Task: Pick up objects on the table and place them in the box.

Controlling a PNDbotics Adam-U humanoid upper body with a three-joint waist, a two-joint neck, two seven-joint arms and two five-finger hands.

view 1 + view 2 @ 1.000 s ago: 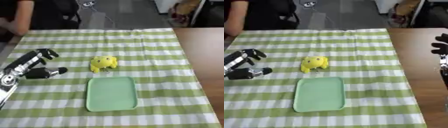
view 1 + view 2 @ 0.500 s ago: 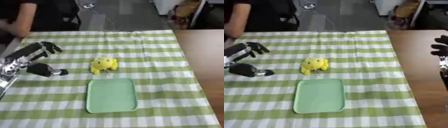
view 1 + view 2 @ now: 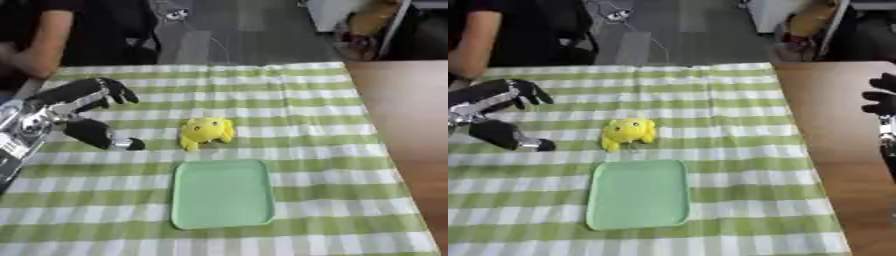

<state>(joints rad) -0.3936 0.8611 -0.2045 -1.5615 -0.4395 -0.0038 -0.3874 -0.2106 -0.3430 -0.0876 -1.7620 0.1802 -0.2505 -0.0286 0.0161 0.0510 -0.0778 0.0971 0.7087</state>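
A small yellow soft toy (image 3: pixel 206 132) lies on the green-and-white checked cloth, just beyond the far edge of a flat pale-green tray (image 3: pixel 221 193). My left hand (image 3: pixel 77 107) hovers to the toy's left, open, fingers spread toward it and thumb lowered, holding nothing. A clear gap separates it from the toy. My right hand (image 3: pixel 883 102) shows at the right edge of the right eye view, over the bare wooden table, fingers relaxed and empty.
The checked cloth (image 3: pixel 297 120) covers most of the table; brown tabletop (image 3: pixel 402 115) is bare on the right. A person in dark clothes (image 3: pixel 52 35) sits beyond the far left edge. Chairs and clutter stand past the table's back.
My left hand has risen and travelled away from me and a little rightward, nearer the yellow toy. The toy, the tray and my right hand stay where they were.
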